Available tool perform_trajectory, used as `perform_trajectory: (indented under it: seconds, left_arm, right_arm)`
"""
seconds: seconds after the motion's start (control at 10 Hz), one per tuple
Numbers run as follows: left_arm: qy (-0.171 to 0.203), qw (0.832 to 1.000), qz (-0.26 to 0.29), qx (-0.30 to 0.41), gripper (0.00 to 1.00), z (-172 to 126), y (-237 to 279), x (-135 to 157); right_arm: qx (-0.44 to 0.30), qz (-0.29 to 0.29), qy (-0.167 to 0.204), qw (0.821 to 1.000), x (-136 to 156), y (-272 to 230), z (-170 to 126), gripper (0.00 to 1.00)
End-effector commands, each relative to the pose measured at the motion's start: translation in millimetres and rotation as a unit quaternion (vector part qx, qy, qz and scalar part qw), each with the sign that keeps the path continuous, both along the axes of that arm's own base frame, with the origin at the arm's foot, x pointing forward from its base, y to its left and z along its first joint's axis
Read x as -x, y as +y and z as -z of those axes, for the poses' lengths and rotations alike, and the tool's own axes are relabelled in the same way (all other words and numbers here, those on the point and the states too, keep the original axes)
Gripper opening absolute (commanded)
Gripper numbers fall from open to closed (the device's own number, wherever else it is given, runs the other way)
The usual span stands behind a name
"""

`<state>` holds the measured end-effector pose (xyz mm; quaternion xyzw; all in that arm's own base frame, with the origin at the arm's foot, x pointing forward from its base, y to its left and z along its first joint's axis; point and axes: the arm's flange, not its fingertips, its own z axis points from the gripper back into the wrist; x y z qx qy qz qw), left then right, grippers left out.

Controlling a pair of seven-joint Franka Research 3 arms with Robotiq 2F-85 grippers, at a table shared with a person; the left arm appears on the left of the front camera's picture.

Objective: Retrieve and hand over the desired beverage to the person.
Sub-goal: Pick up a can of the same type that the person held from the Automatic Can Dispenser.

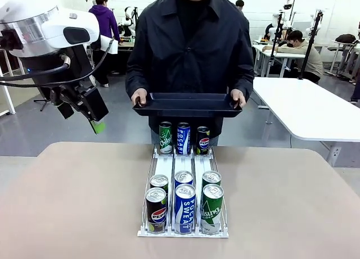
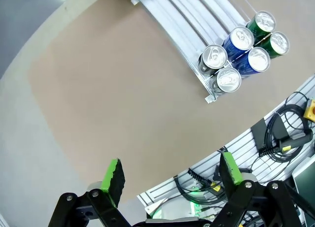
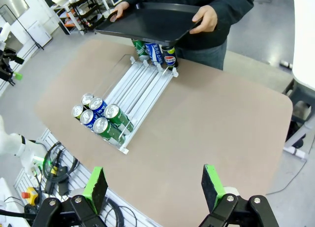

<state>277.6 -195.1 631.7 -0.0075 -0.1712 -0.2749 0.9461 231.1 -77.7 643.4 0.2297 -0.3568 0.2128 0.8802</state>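
The person (image 1: 191, 40) in a dark jacket stands at the far side, holding a black tray (image 1: 188, 104) level in both hands. On the table a white rack (image 1: 169, 166) holds three cans at its far end (image 1: 183, 138): green, blue Pocari and black Pepsi. Six more cans (image 1: 184, 205) crowd its near end, Pepsi, Pocari Sweat and green ones. My left gripper (image 1: 93, 121) hangs high at the left, away from the rack; its fingers (image 2: 114, 173) stand open and empty. My right gripper (image 3: 154, 179) is open and empty, high above the near edge, with the rack (image 3: 140, 84) and tray (image 3: 147, 20) ahead.
The tan tabletop (image 1: 73, 203) is bare on both sides of the rack. A white table (image 1: 309, 107) stands at the far right. Cables and control gear (image 2: 280, 133) lie below the table's near edge. Other people (image 1: 104, 23) work farther back.
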Motion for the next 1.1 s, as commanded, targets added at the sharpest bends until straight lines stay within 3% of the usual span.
perform_trajectory:
  seconds: [0.0,0.4,0.5,0.7,0.9,1.0]
  left_arm:
    - [-0.007,0.998,0.05,0.023,1.0,-5,27,-9]
    - [-0.001,0.999,0.042,0.022,1.0,-9,31,-11]
    - [0.03,0.999,-0.03,0.024,1.0,6,8,-7]
    - [0.09,0.98,-0.175,0.041,1.0,40,-48,0]
    - [0.115,0.962,-0.243,0.037,1.0,83,-92,-9]
    - [0.125,0.96,-0.245,0.041,1.0,101,-107,-13]
  right_arm:
    - [-0.005,-0.013,-0.002,1.0,0,0,1,1.0]
    - [-0.005,-0.013,-0.002,1.0,0,0,1,1.0]
    - [-0.005,-0.013,-0.002,1.0,0,0,1,1.0]
    - [-0.005,-0.013,-0.002,1.0,0,0,1,1.0]
    - [-0.005,-0.013,-0.002,1.0,0,0,1,1.0]
    - [-0.005,-0.013,-0.002,1.0,0,0,1,1.0]
